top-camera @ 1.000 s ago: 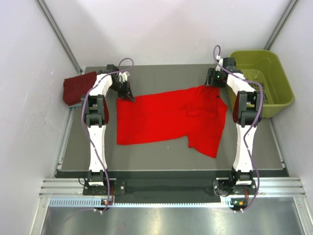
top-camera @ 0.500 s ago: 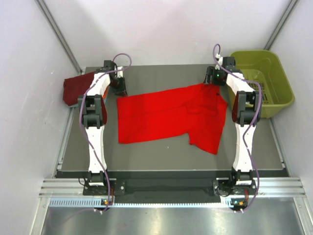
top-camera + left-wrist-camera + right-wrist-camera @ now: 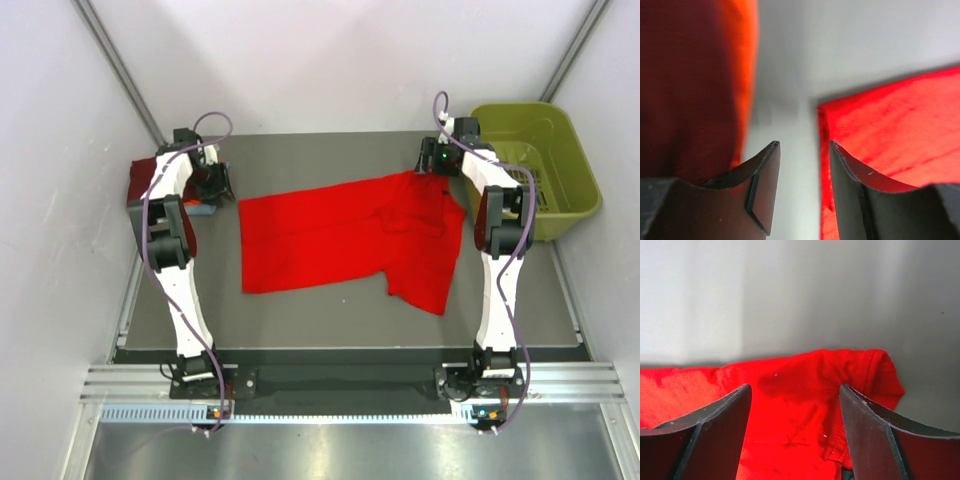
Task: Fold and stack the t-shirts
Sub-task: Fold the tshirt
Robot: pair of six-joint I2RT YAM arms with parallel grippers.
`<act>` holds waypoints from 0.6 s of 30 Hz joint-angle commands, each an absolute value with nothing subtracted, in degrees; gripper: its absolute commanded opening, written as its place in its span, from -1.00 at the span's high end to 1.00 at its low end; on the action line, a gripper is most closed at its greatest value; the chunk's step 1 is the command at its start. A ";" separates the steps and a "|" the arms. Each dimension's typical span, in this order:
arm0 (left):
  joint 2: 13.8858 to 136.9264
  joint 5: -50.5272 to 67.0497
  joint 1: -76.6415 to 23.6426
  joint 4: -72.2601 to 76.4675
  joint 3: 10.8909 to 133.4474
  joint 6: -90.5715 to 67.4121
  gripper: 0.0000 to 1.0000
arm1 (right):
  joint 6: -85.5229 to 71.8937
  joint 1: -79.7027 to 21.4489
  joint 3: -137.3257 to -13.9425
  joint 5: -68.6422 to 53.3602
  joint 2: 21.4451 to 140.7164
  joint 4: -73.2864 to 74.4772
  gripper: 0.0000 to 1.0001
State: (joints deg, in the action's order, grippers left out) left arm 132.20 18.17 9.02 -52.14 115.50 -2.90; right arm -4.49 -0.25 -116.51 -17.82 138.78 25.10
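Lying spread on the grey table (image 3: 330,315), the red t-shirt (image 3: 340,235) is flat and unfolded, its right part reaching closer to the arm bases than its left part. Everything else is easiest to place from it.

Just off the shirt's far left corner is the left gripper (image 3: 215,180), between that corner and a folded maroon t-shirt (image 3: 138,180) further left. In the left wrist view, the left gripper (image 3: 802,145) has its jaws a little apart with nothing between them. Bare table shows through the gap, with the red t-shirt (image 3: 890,125) on one side and the maroon t-shirt (image 3: 685,75) on the other. A strip of orange cloth (image 3: 744,65) runs along the maroon edge (how the two are layered I cannot tell).

At the shirt's far right corner is the right gripper (image 3: 432,165). Its wrist view shows the right gripper (image 3: 795,387) with jaws spread wide, not pinching anything. The red t-shirt (image 3: 790,430) lies beneath and between them, with a bunched hemmed edge. Whether the fingers touch the cloth is unclear.

Right of the shirt, past the right arm, stands an olive-green basket (image 3: 575,205).
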 commanded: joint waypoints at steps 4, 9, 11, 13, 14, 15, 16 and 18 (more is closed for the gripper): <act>132.45 25.22 7.82 -52.74 114.08 -4.13 0.01 | -3.43 -1.32 -115.05 -18.46 133.95 25.22 -0.43; 134.29 26.63 7.12 -52.30 114.78 -5.10 0.02 | -3.52 -1.49 -114.79 -18.37 133.86 25.14 -0.43; 135.34 26.11 6.77 -52.12 115.31 -5.45 0.10 | -3.52 -1.49 -114.87 -18.28 133.77 25.14 -0.43; 135.87 26.10 6.50 -51.68 115.84 -5.71 0.24 | -3.34 -1.41 -114.61 -18.11 133.86 25.14 -0.40; 136.40 26.02 6.59 -51.51 116.01 -6.15 0.50 | -3.34 -1.41 -114.61 -17.93 133.77 25.05 -0.35; 136.67 25.58 6.50 -51.24 116.28 -6.33 0.62 | -3.08 -1.41 -114.44 -17.76 133.77 25.14 -0.27; 136.93 25.14 6.50 -51.07 117.06 -6.50 0.79 | -3.08 -1.49 -114.17 -17.49 133.77 25.05 -0.23; 137.90 23.83 6.50 -50.36 118.12 -6.77 1.00 | -2.90 -1.49 -113.82 -16.88 133.86 25.14 -0.14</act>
State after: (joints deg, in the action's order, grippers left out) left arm 136.57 25.10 6.74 -52.25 115.46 -6.28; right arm -3.60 -0.75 -114.72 -17.52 137.75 25.26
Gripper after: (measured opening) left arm 0.028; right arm 0.591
